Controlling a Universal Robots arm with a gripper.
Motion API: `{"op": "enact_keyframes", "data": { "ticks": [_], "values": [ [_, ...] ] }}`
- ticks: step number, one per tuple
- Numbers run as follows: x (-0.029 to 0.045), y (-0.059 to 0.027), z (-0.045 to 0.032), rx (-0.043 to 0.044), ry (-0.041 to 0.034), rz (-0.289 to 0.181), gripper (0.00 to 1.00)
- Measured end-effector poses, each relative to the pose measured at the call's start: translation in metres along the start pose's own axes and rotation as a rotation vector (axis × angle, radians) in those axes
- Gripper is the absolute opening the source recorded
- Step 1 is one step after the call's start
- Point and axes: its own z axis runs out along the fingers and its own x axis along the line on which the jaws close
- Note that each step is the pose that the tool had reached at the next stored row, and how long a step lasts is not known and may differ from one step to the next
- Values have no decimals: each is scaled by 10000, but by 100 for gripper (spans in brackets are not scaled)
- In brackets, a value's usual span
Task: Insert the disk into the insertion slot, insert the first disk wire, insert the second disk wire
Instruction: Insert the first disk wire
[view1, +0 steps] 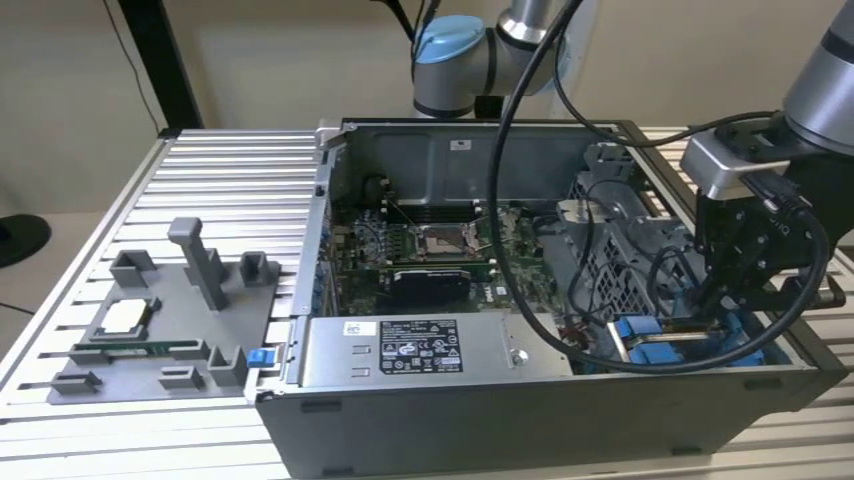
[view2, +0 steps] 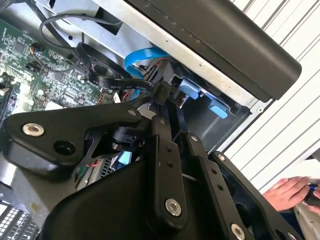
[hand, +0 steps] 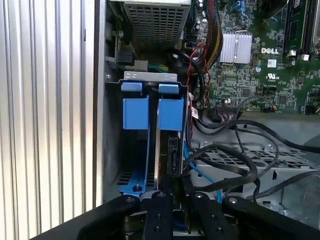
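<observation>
With the disk (hand: 172, 150) already sitting edge-on in the insertion slot (hand: 150, 76), its blue carrier tab level with the bay mouth, I was down in the corner of the case (view1: 400, 420) at the exterior view's right. The pincer (view2: 165, 107) looked clenched on the black plug (view2: 162, 92) of a flat black wire (view2: 112, 82), held right at the disk's exposed connector edge. My read: lined up that way so the plug could go straight in. Couldn't confirm it was mated, since my own fingers (hand: 161, 210) hid the contact. Wire slack looped over the bare metal panel, off the bay. A person's hand (view2: 287, 192) rested on the bench (view2: 290, 115) outside the case.
</observation>
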Motion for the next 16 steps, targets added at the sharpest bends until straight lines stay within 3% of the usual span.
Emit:
{"op": "enact_keyframes", "data": {
  "ticks": [16],
  "values": [
    [0,4,30,6,17,510,0]
  ]
}}
